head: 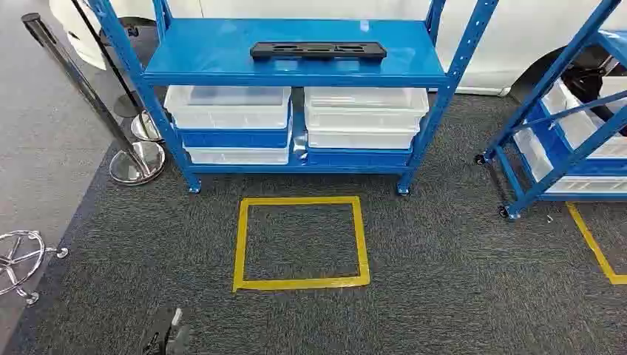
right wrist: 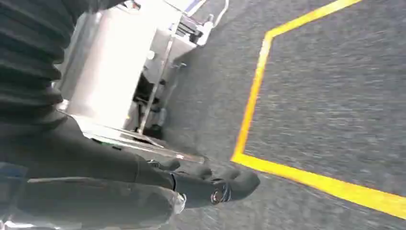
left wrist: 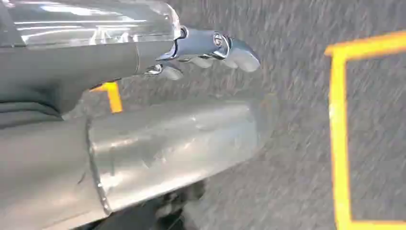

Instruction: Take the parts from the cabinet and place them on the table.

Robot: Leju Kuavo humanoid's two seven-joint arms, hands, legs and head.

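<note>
A long flat black part lies across the top shelf of the blue cabinet, straight ahead in the head view. My left hand hangs over the grey carpet with its fingers loosely stretched out and nothing in them. My right hand also hangs low over the carpet, fingers extended and holding nothing. Both hands are far from the cabinet and the part.
White and blue plastic bins fill the cabinet's lower shelf. A yellow tape square marks the carpet in front of it. A second blue rack stands at the right, with a stanchion post and a chrome chair base at the left.
</note>
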